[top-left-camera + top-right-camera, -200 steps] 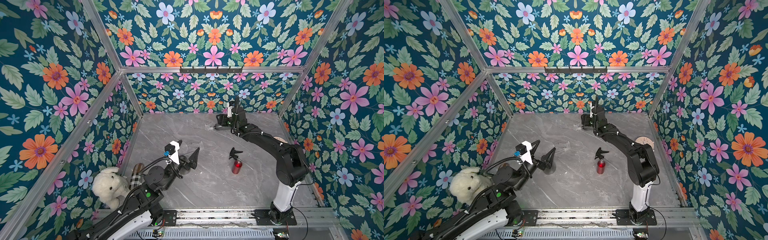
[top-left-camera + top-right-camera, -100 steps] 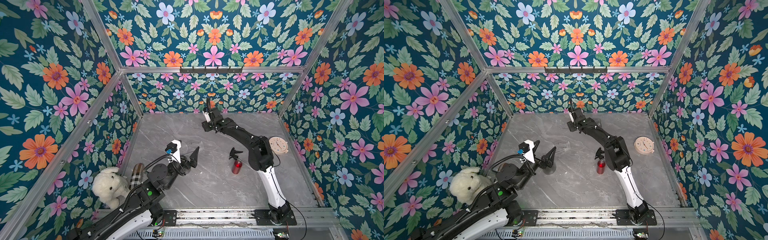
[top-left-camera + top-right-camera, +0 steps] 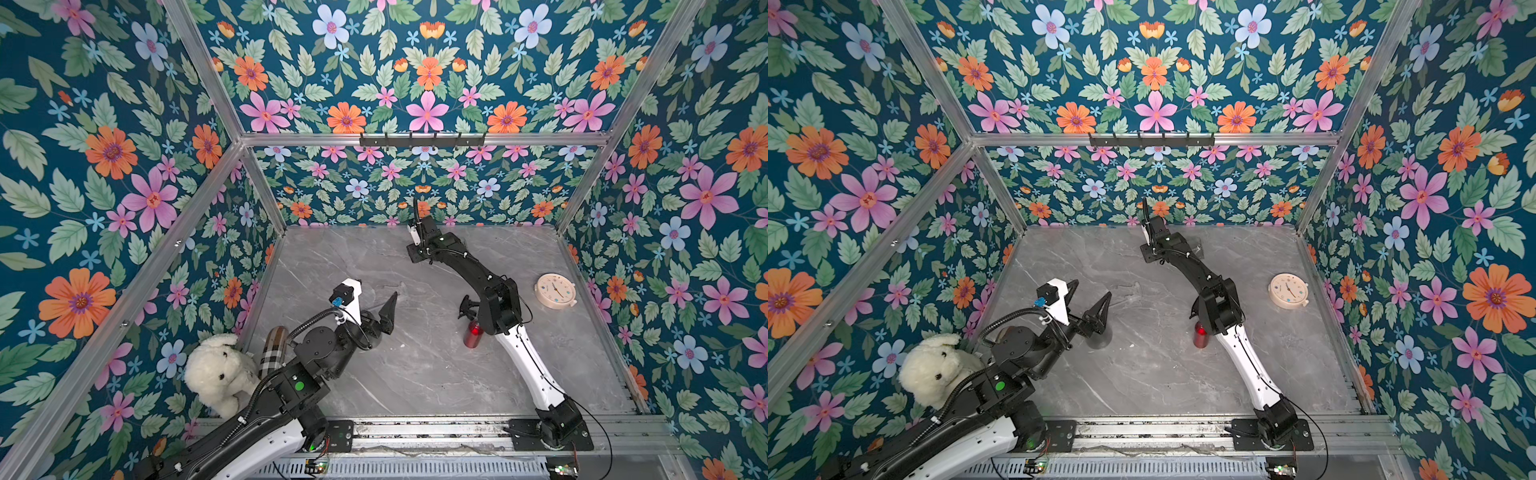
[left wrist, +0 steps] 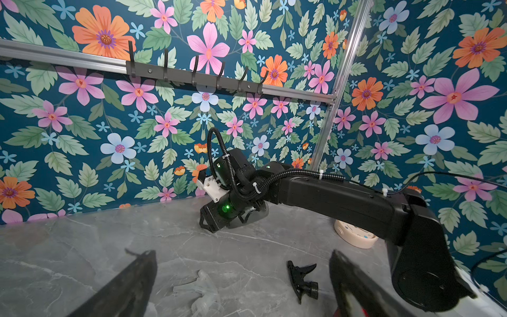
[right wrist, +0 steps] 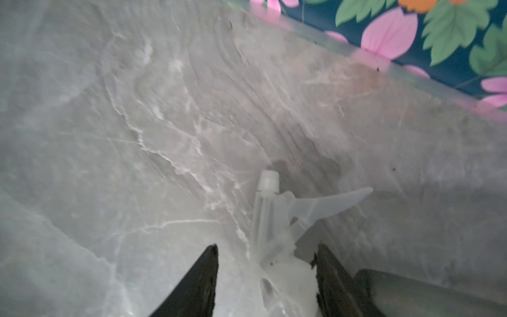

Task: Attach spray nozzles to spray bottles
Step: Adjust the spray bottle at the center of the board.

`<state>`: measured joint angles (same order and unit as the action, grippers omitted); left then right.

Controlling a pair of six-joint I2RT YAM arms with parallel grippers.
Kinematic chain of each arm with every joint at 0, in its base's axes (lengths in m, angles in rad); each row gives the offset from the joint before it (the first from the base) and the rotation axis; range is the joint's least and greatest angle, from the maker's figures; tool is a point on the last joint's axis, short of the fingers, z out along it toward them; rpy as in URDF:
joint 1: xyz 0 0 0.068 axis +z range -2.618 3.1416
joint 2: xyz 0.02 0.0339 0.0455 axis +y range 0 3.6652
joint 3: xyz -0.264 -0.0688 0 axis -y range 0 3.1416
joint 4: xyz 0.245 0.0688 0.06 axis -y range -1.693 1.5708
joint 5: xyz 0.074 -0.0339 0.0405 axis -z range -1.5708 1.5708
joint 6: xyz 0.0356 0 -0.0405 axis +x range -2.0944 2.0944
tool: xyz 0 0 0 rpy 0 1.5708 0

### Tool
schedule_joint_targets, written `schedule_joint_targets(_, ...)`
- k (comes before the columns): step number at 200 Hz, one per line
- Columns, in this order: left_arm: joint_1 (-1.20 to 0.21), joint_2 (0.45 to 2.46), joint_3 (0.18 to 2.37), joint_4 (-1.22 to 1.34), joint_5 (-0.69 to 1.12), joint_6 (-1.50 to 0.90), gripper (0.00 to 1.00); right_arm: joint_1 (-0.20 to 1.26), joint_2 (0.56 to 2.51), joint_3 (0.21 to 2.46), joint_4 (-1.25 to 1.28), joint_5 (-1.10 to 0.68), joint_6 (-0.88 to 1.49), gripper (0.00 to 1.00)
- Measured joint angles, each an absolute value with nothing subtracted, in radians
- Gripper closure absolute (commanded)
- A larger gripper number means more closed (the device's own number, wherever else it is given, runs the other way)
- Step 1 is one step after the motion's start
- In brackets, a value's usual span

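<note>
Teal floral wallpaper point(image 3: 428, 104) rises just beyond the right pincer point(image 5: 266, 248), with a black hook rail point(image 3: 422, 140) on an aluminium beam point(image 3: 291, 139) high above. Grey marbled tabletop point(image 3: 415, 374) lies beneath it.

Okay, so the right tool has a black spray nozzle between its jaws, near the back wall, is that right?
Not quite. The spray nozzle between the jaws of the right tool is translucent whitish, not black, as the right wrist view shows. The rest holds.
</note>
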<state>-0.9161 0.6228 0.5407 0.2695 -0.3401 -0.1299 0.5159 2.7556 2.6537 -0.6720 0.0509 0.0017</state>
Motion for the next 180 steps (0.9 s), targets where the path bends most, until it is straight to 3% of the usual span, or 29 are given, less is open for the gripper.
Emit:
schedule_joint_targets(42,-0.916,0.611,0.539,0.27,-0.342,-0.13,0.0,0.521,2.767,2.656,-0.706,0.044,-0.002,0.47)
schedule_joint_targets(87,-0.916,0.599,0.537,0.27,-0.342,-0.129,0.0,0.541,2.677,2.49,-0.687,0.042,-0.012,0.57)
schedule_joint_targets(154,-0.916,0.591,0.534,0.27,-0.342,-0.126,0.0,0.586,2.479,2.171,-0.674,0.038,-0.029,0.56)
schedule_joint_targets(180,-0.916,0.59,0.534,0.27,-0.341,-0.126,0.0,0.585,2.422,2.141,-0.698,-0.013,-0.028,0.48)
